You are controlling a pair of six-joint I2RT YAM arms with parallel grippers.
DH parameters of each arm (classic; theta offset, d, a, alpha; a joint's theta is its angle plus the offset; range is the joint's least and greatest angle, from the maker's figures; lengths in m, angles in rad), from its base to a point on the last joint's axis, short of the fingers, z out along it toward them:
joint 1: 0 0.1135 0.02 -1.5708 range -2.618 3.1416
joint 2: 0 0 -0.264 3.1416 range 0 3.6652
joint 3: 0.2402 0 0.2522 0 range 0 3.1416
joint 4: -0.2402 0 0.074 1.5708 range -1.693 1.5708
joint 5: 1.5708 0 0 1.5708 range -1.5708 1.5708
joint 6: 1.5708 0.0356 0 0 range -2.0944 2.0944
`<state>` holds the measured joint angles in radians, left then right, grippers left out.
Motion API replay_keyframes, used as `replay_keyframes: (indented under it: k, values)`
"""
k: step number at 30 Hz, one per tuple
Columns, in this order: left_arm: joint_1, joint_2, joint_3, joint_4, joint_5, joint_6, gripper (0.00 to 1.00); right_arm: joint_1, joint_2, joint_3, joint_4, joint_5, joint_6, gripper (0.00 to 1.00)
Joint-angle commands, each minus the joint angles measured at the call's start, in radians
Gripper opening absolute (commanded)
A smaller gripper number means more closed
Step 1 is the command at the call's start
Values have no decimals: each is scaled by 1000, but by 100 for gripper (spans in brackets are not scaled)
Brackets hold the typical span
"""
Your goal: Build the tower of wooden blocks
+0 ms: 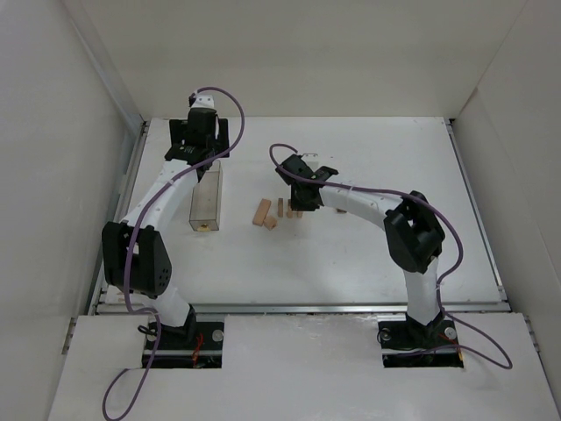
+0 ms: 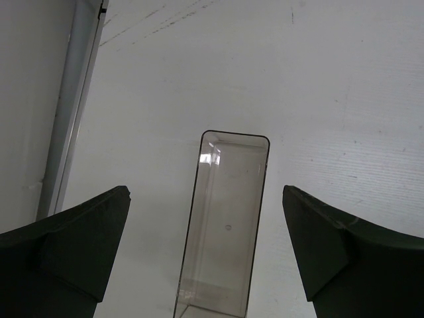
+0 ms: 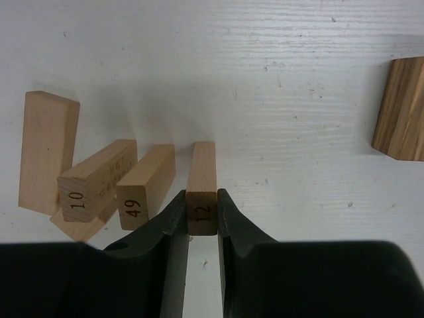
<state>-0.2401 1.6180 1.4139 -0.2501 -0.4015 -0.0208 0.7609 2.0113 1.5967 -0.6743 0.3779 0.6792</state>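
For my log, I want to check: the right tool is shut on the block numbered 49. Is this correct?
No. The right tool is shut on the block numbered 12; block 49 lies free beside it, as the right wrist view shows.

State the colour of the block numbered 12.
The block numbered 12 is light tan; right wrist view shows it best.

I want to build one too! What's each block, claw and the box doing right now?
Left gripper, open, above the box.
Right gripper, shut on block 12.
Block 12, on end, gripped.
Block 49, loose, beside 12.
Block 10, loose, standing on end on the table.
Box, not gripped.
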Motion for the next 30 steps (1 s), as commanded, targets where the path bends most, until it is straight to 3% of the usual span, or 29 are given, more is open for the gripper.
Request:
replay_keyframes:
  k: [1,2,6,10,26,30]
  values:
    - [-1,-60,-10,37,-13,-16,100,14,10,45,-22,15,13,0]
    - [-1,-60,-10,37,-13,-16,100,14,10,45,-31,15,13,0]
    - [-1,-60,-10,37,-2,-16,100,14,10,45,-31,3,13,19]
    - [-1,-60,-20,37,7,-16,100,14,20,54,-31,3,13,28]
    - [-1,-69,-29,46,16,-7,100,14,-17,54,-22,3,3,34]
    - [-1,-69,-29,46,46,4,100,14,-92,23,1,3,-9,36]
